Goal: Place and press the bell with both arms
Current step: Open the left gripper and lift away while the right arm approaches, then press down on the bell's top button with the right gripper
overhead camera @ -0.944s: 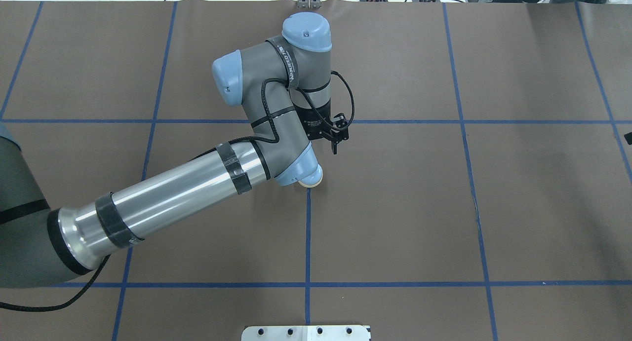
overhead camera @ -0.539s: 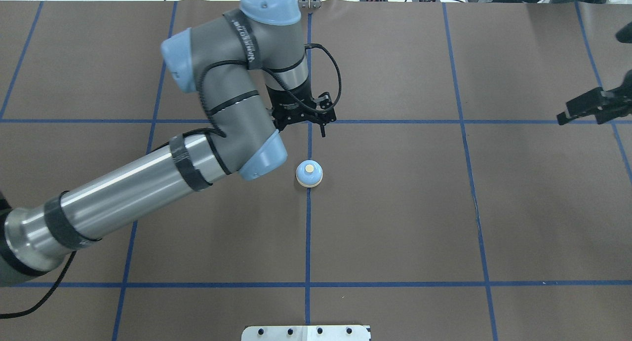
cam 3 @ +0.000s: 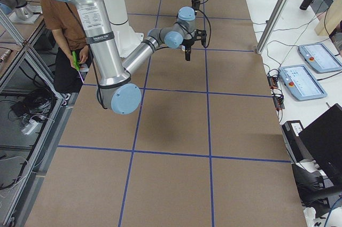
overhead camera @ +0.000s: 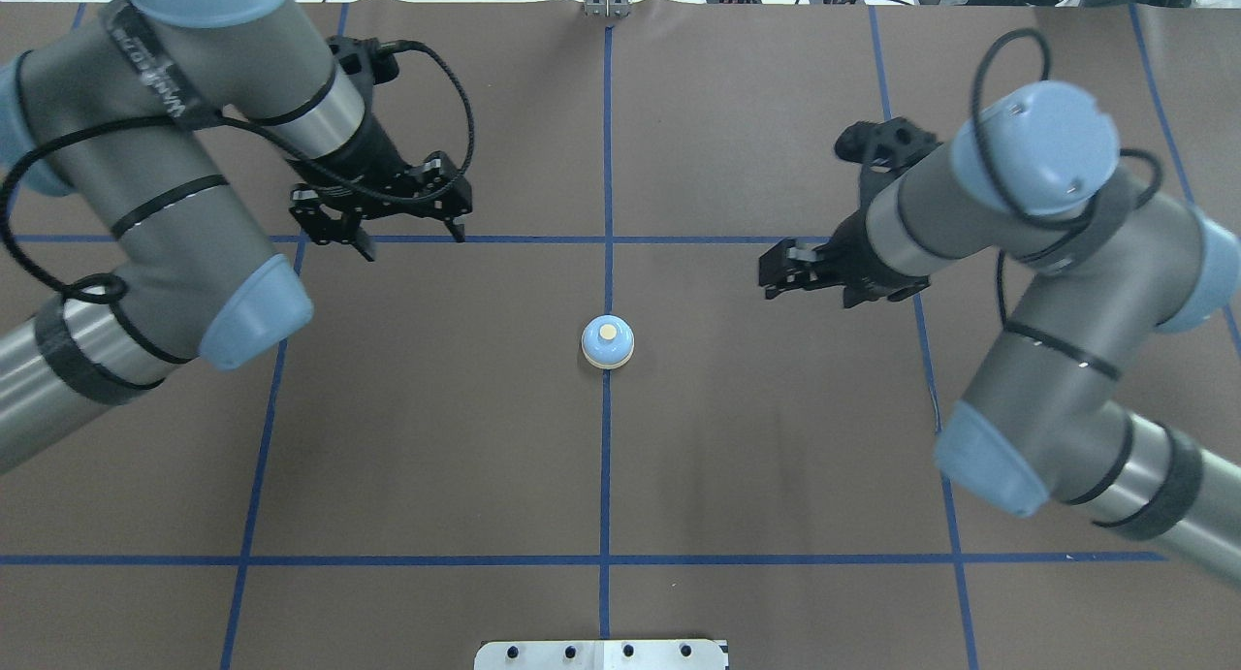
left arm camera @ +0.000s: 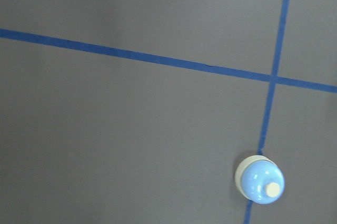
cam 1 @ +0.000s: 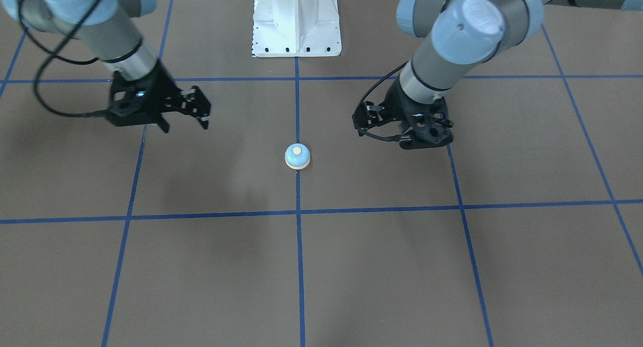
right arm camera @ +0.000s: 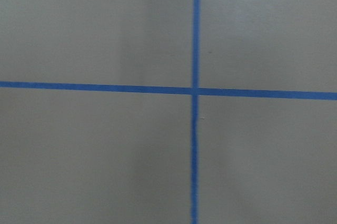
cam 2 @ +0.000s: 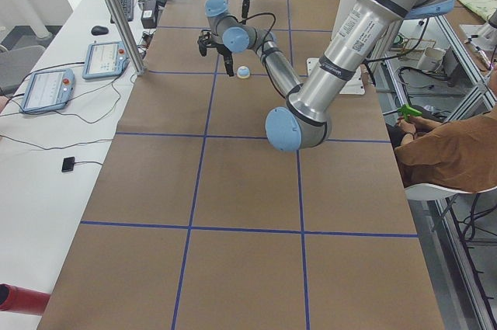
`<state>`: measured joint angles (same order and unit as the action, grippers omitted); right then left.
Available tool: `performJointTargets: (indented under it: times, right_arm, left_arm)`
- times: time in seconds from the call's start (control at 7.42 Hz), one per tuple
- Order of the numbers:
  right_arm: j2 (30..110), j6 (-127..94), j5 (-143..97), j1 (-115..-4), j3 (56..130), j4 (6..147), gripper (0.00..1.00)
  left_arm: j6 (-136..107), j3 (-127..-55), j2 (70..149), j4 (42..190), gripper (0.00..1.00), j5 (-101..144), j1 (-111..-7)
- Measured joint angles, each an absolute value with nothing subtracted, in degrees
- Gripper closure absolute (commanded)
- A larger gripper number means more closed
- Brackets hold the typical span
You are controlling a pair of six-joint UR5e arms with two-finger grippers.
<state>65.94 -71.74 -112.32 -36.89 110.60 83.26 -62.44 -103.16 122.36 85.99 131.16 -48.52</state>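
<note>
The light-blue bell (overhead camera: pixel 608 342) with its cream button stands upright on the brown table, on the middle blue line. It also shows in the front view (cam 1: pixel 297 156) and low in the left wrist view (left arm camera: pixel 260 178). My left gripper (overhead camera: pixel 412 241) is open and empty. It hovers to the bell's left and a little beyond it, well apart from it (cam 1: pixel 404 133). My right gripper (overhead camera: pixel 810 287) is open and empty. It hovers to the bell's right, also apart from it (cam 1: pixel 184 125). The right wrist view shows only table and tape lines.
The white bolted pedestal (cam 1: pixel 296 30) stands at the robot's edge of the table (overhead camera: pixel 601 654). Blue tape lines grid the brown table cover (overhead camera: pixel 776 457). A seated person (cam 2: pixel 450 151) is beside the table, and tablets (cam 2: pixel 46 89) lie on a side bench.
My left arm has swung away to the left, uncovering the bell, which stays in place. My right arm has come in from the right edge toward the bell.
</note>
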Motion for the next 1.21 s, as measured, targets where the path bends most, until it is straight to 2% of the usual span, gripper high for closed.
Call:
performJointTargets:
  times: [0.27,0.4,0.81,1.21]
  right_arm:
    - [55.83,-78.65,-105.87,-29.73,101.92,84.51,1.0]
    - [51.55,-79.6,-105.01,-28.34,97.29,84.9,1.0]
    - [45.06,-80.0,-104.52,-26.99,89.52,84.98,1.0]
    - [43.98,-79.51,-104.37,-27.09,86.97,84.72,1.0]
  left_arm:
    - [-55.44,-110.09,110.88,85.87,0.0,130.87,-51.38]
    - [-54.01,-111.54,107.74,85.88,0.0,130.74,-52.46]
    - [-51.58,-112.32,104.94,85.89,0.0,130.73,-53.05]
    - [-51.64,-112.3,104.71,85.93,0.0,130.64,-52.8]
